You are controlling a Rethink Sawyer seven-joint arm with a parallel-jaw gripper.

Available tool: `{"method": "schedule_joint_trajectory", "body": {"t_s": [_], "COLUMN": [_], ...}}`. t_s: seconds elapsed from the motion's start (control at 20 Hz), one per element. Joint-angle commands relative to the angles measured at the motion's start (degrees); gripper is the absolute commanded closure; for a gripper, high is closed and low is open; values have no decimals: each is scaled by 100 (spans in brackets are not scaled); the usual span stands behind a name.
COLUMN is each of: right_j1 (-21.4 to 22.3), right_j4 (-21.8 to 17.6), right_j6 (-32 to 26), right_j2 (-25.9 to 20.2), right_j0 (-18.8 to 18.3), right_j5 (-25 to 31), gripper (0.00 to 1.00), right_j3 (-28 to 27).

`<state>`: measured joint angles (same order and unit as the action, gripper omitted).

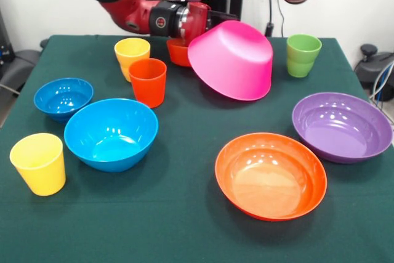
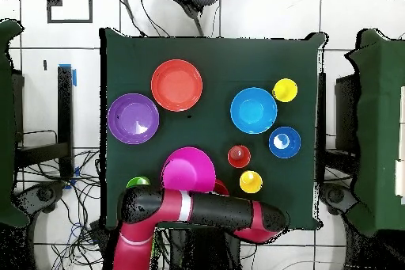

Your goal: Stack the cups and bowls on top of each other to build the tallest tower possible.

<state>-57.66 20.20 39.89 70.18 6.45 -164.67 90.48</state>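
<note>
My gripper [image 1: 206,27] is shut on the rim of the large pink bowl [image 1: 237,60] and holds it tilted, bottom towards the camera, above the table's far side. The small orange bowl [image 1: 177,52] sits just behind it, partly hidden. The medium blue bowl [image 1: 111,133], small blue bowl [image 1: 63,98], wide orange bowl [image 1: 271,175] and purple bowl [image 1: 341,126] lie apart on the cloth. An orange-red cup [image 1: 148,82], two yellow cups [image 1: 132,55] [image 1: 38,163] and a green cup [image 1: 303,55] stand upright. No tower shows.
The arm [image 2: 206,210] lies across the table edge nearest the robot's base in the overhead view, above the pink bowl [image 2: 188,170]. The green table [image 1: 184,232] is bare along its front edge.
</note>
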Motion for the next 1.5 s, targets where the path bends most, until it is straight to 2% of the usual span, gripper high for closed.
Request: {"method": "schedule_joint_trajectory", "body": {"t_s": [0.05,0.6,0.9,1.25,1.5], "right_j1": [-470,-580,-447,-504,-464], "right_j4": [660,689,460,313,107], "right_j6": [0,-51,136,129,241], "right_j2": [-138,-53,75,570,830], "right_j0": [344,561,840,838,807], "right_j5": [1895,2296,2640,2889,2847], "gripper": [0,0,0,0,0], "right_j3": [-788,-773,-500,-458,-283]}}
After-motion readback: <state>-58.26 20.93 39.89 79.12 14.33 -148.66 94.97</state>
